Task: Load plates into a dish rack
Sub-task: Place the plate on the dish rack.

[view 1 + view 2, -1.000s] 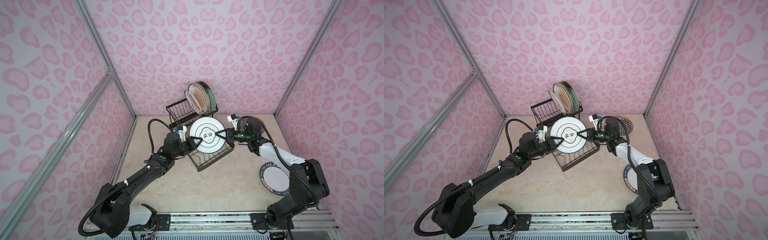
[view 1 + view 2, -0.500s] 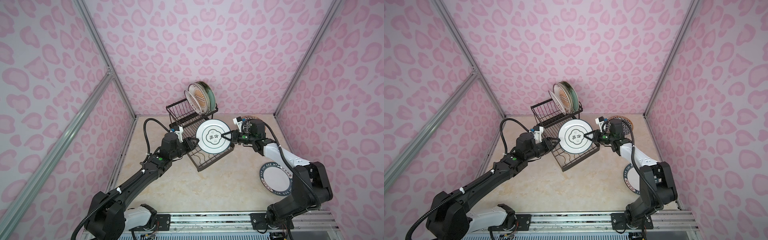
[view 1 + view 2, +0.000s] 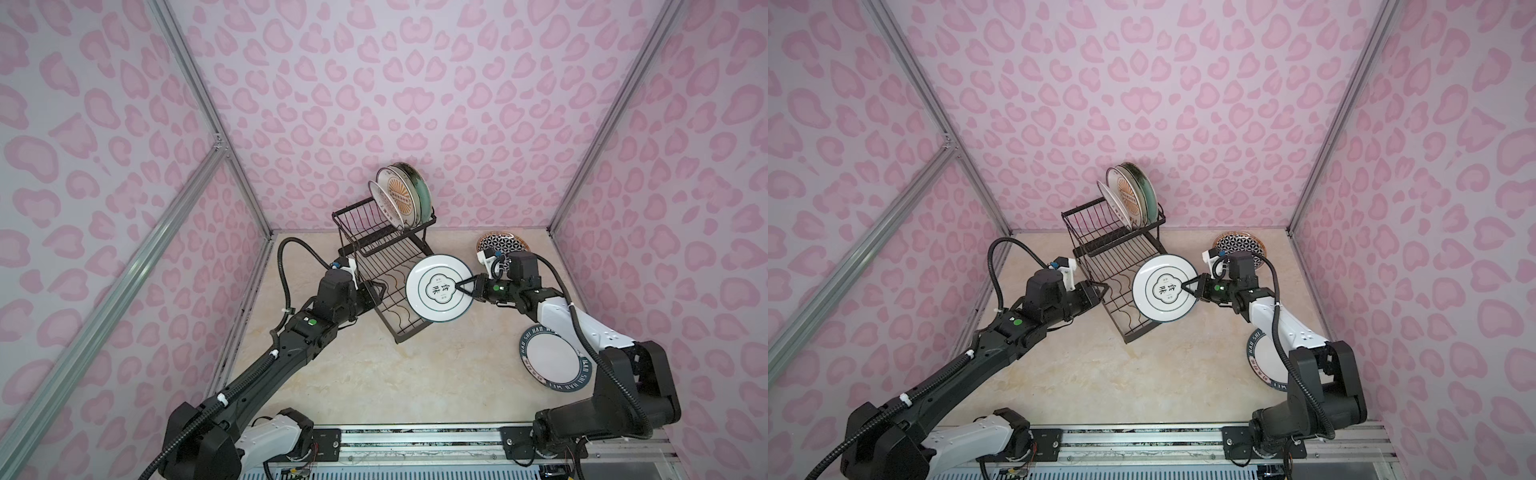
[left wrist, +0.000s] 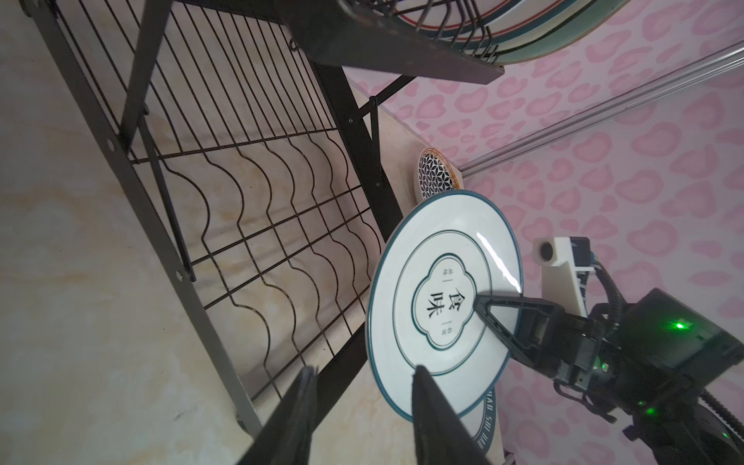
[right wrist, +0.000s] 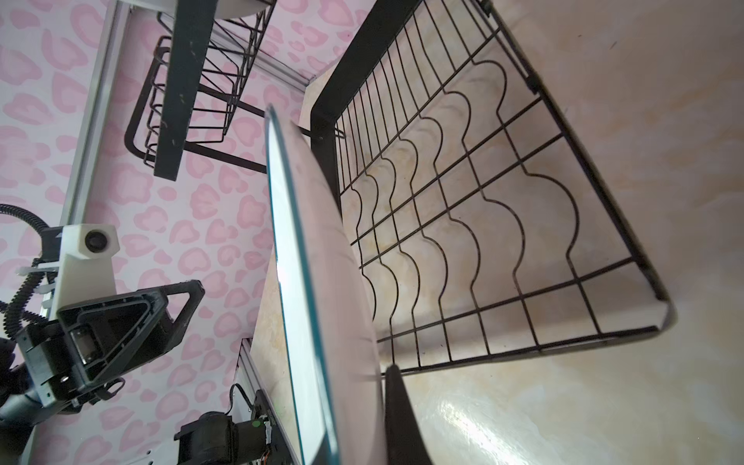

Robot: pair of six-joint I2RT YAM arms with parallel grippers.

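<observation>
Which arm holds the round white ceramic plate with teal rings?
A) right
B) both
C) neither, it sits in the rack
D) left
A: the right gripper is shut on the round white ceramic plate with teal rings, while the left gripper stands open, clear of it.

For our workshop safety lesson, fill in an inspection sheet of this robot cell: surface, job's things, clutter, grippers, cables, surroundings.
Surface: beige marbled table, no spills seen.
Job's things: dish rack holds several standing plates in its upper basket; geometric plate and lettered-rim plate lie on the table.
Clutter: nothing seen.
Grippers: right gripper jaws shut on the cloud-outline plate at its rim, by the lower tray; left gripper jaws open, empty.
Cables: black hoses arc off both arms, none seen snagged.
Surroundings: pink patterned walls, aluminium posts.
</observation>
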